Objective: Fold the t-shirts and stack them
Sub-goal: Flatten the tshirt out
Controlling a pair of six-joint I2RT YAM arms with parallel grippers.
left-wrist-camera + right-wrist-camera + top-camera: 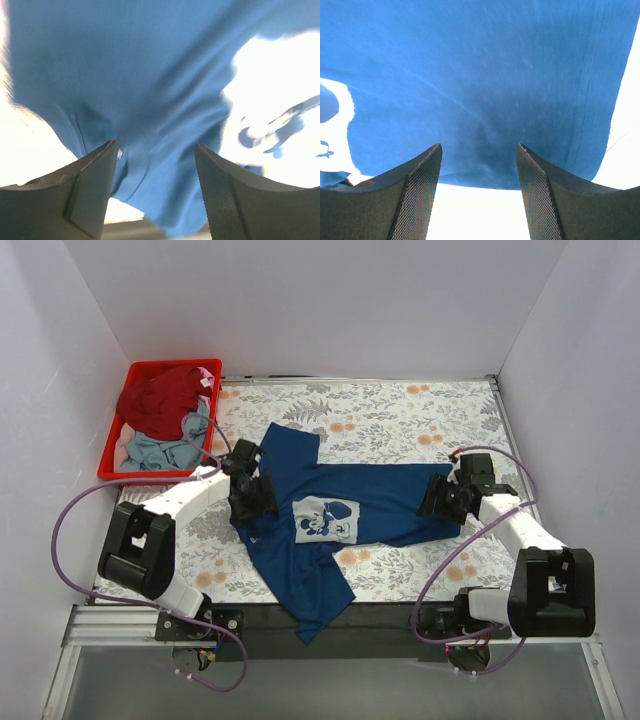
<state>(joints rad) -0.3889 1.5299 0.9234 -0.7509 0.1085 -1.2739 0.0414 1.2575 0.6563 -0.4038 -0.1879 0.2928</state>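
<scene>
The navy blue t-shirt [330, 505] with a pale mouse print [326, 519] lies spread and crumpled across the middle of the table. My left gripper [262, 502] is open, low over the shirt's left side; blue cloth [150, 100] fills its wrist view between the spread jaws, and the pale print [280, 90] shows at the right. My right gripper [436, 502] is open at the shirt's right hem; the hem edge [480, 140] lies to the right of its spread jaws. The dark red t-shirt [160, 400] and the pale grey-blue t-shirt [160, 450] lie bunched in the crate.
A red plastic crate [112, 468] stands at the back left corner. The table has a floral cloth [400, 410]. White walls enclose the back and sides. Purple cables loop beside both arm bases.
</scene>
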